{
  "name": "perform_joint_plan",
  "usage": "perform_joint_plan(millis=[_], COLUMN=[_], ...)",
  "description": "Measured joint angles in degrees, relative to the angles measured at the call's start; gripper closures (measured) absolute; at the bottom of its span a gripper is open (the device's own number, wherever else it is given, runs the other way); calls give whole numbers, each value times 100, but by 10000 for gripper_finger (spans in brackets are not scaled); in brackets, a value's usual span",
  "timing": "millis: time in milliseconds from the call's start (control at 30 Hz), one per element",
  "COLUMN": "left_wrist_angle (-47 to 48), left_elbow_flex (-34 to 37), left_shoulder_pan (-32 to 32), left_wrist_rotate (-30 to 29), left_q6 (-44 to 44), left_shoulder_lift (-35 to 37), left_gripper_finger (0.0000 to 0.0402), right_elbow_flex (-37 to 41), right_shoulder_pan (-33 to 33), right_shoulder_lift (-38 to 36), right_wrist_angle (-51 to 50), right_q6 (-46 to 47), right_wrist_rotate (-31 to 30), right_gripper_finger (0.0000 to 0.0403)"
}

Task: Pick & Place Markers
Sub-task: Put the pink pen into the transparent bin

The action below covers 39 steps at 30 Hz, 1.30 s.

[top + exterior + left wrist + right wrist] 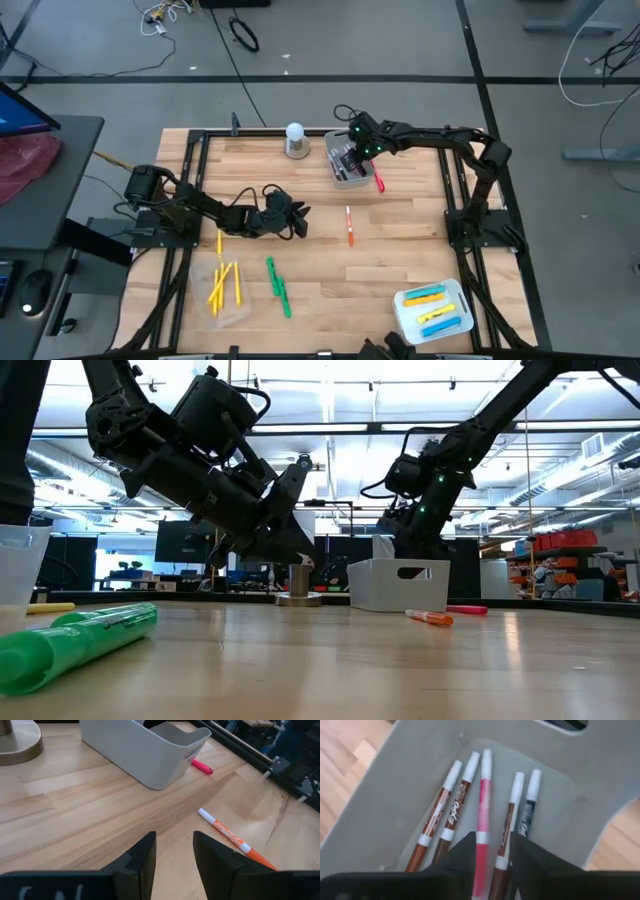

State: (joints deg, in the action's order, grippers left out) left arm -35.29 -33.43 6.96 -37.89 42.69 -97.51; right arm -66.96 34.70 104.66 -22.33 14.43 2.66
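My left gripper (299, 215) (174, 856) is open and empty, low over the table's middle. An orange marker (350, 226) (229, 836) lies flat on the wood just beyond it. My right gripper (352, 150) (492, 857) is open over the grey bin (351, 178) at the far side. Several markers lie on the bin's floor: three brown ones (451, 812), a pink one (482, 805) and a black one (527, 815). The fingers stand above the pink marker and one brown marker. Another pink marker (379, 182) (201, 766) lies on the table beside the bin.
A white ball on a grey base (295, 140) stands left of the bin. Yellow markers (225, 285) lie by a clear container and green markers (278, 286) lie at the near left. A white tray (405, 312) with blue, yellow and green markers sits near right.
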Motion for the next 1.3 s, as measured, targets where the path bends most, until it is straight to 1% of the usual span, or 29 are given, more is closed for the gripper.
perform_joint_plan(millis=[100,167,233,333,500,633,733,833,900,967,1067,1200,1300], left_wrist_angle=[-4,-6,-7,-7,-8,-9,-9,-9,-9,-11,-11,-17,-48], left_elbow_flex=[0,0,0,0,0,0,0,0,0,0,0,0,-2], left_shoulder_pan=[0,0,0,0,25,53,52,52,52,52,50,50,50], left_wrist_rotate=[9,20,21,22,120,168,166,158,154,153,148,64,58], left_q6=[3,14,14,16,20,18,19,19,17,15,16,16,16], left_shoulder_lift=[0,0,0,0,0,0,0,0,0,0,0,0,0], left_gripper_finger=[266,266,266,266,266,266,266,266,266,266,266,266,266], right_elbow_flex=[0,0,16,292,1101,1974,2681,3347,3772,4192,4791,5466,5779], right_shoulder_pan=[-11,-61,-191,-514,-1316,-2112,-2726,-3352,-3759,-4119,-4521,-4581,-4388], right_shoulder_lift=[-117,-331,-620,-1270,-2627,-3715,-4401,-4899,-5082,-5128,-5028,-4862,-4804], right_wrist_angle=[2,-167,-435,-599,-562,-199,155,506,839,1283,2118,3126,3276], right_q6=[-310,-548,-710,-808,-701,-372,-207,41,255,492,851,1284,1742], right_wrist_rotate=[157,310,312,192,-203,-653,-793,-813,-851,-1081,-1790,-2773,-3382], right_gripper_finger=[252,238,229,222,220,220,220,223,227,231,238,244,246])
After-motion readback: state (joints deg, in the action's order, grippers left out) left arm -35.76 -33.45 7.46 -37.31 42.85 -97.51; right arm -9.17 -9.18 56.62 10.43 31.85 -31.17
